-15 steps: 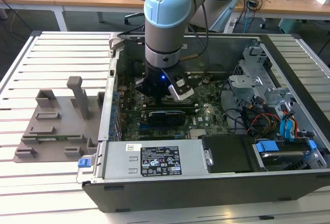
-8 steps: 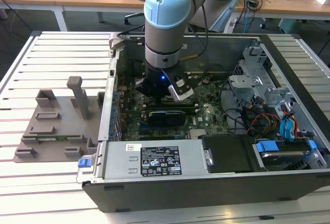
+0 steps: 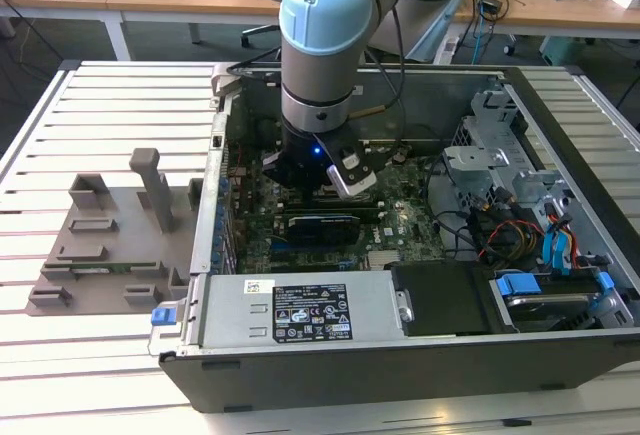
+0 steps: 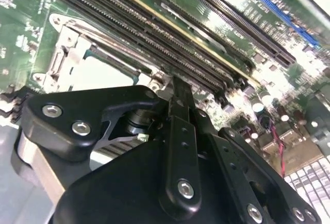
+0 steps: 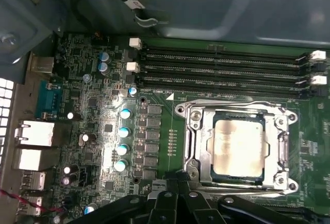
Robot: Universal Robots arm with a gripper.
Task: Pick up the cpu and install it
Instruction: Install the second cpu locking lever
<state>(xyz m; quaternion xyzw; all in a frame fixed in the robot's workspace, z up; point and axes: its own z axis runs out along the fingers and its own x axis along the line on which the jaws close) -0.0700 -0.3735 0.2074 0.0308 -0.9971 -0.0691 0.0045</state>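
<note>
Chassis lies open on the slatted table, arm reaching down over the motherboard. Gripper hovers just beside the socket frame; jaws look pressed together, holding nothing. Cpu sits seated inside that frame.

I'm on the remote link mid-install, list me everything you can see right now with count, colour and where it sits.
cpu: one, pale silver top, seated inside the socket frame on the motherboard.
socket frame: one, silver metal, around the cpu.
memory slots: more than four, black, beside the socket.
motherboard: one, green, inside the case.
computer case: one, dark grey, open on the slatted table.
fixture tray: one, grey, at the exterior view's left.
gripper: one, black, just above the board beside the socket.
</note>
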